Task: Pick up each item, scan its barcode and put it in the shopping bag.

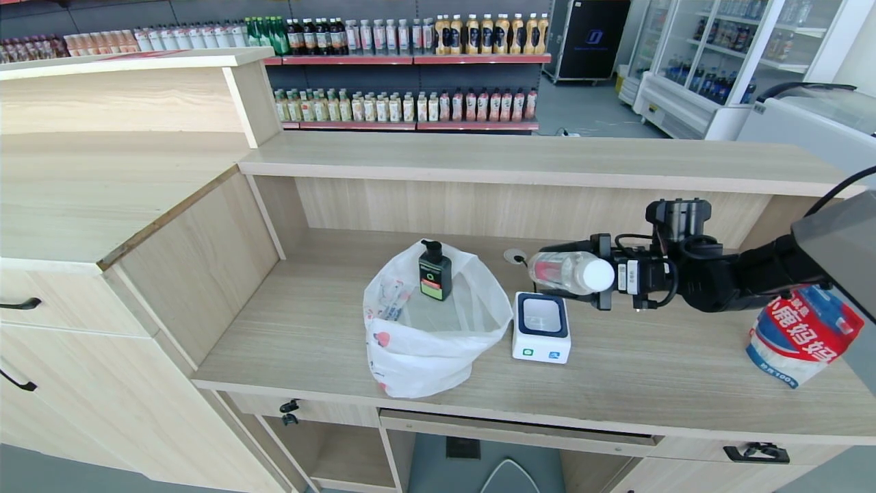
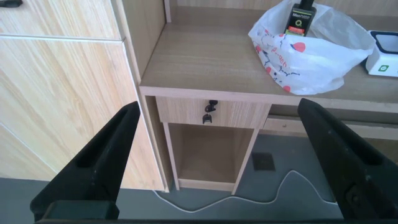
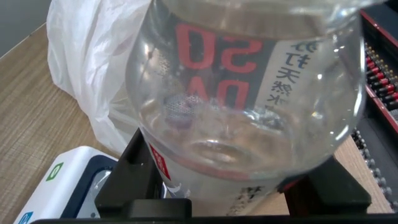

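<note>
My right gripper (image 1: 594, 274) is shut on a clear water bottle (image 1: 569, 272) with a red label and white cap, held on its side just above the white barcode scanner (image 1: 541, 326). The bottle (image 3: 249, 106) looms large in the right wrist view, with the scanner (image 3: 68, 186) below it. A white shopping bag (image 1: 424, 329) stands open left of the scanner, with a black pump bottle (image 1: 434, 271) upright inside. From the left wrist view the bag (image 2: 317, 53) lies on the counter far off. My left gripper (image 2: 221, 162) hangs open, higher than the counter top, out in front of it, holding nothing.
A white, red and blue packet (image 1: 802, 335) stands at the counter's right end. A raised wooden ledge (image 1: 534, 161) runs behind the counter, and a taller cabinet (image 1: 123, 164) closes the left side. Drawers with a key (image 2: 210, 112) sit under the counter.
</note>
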Controlling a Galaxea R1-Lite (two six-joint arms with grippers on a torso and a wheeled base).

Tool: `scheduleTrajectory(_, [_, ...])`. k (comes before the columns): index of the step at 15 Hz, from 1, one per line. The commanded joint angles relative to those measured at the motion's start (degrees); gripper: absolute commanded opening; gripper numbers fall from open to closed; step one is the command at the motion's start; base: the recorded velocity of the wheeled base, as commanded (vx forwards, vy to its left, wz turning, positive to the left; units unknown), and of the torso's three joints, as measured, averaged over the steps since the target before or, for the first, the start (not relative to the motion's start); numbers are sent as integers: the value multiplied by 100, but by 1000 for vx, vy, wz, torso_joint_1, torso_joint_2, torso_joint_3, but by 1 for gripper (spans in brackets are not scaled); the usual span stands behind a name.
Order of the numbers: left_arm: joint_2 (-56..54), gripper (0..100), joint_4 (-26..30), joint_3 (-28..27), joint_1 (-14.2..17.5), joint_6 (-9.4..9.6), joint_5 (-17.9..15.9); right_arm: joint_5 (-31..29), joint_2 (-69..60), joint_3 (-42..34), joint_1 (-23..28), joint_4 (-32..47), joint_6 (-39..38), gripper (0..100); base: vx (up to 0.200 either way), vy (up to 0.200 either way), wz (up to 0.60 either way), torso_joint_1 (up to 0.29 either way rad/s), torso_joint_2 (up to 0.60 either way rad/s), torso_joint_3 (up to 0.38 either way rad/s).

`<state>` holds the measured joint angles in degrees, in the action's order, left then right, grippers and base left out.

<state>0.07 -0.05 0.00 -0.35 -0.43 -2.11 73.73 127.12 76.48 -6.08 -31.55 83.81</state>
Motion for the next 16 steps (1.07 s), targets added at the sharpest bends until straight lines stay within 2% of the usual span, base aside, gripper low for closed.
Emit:
scheduleTrajectory(1, [1, 100, -4, 0, 0, -1, 0, 54, 49, 7, -7, -36, -5, 0, 0, 0, 0, 0, 0, 0])
scheduleTrajectory(5, [1, 100, -4, 0, 0, -1, 0, 71, -21, -19, 2, -27, -14, 0, 0, 0, 0, 0, 0, 0])
scheduleTrajectory(7, [1, 100, 5, 0, 0, -1, 0, 80, -627, -494, 11, 184, -146, 0, 0, 0, 0, 0, 0, 0])
scheduleTrajectory(9, [1, 100, -4, 0, 0, -1, 0, -25, -1875, -1478, 494, 1309, -576, 0, 0, 0, 0, 0, 0, 0])
scheduleTrajectory(11, [1, 100, 5, 0, 0, -1, 0, -69, -2482, -1584, 907, 2408, -620, 0, 0, 0, 0, 0, 0, 0])
scheduleTrajectory(12, [1, 100, -4, 0, 0, -1, 0, -78, -2877, -1558, 1109, 2988, -910, 0, 0, 0, 0, 0, 0, 0])
scheduleTrajectory(14, [1, 100, 5, 0, 0, -1, 0, -69, -3765, -1742, 1531, 3515, -2237, 0, 0, 0, 0, 0, 0, 0])
scheduleTrajectory(16, [1, 100, -4, 0, 0, -1, 0, -78, -4732, -2454, 2261, 3506, -4540, 0, 0, 0, 0, 0, 0, 0])
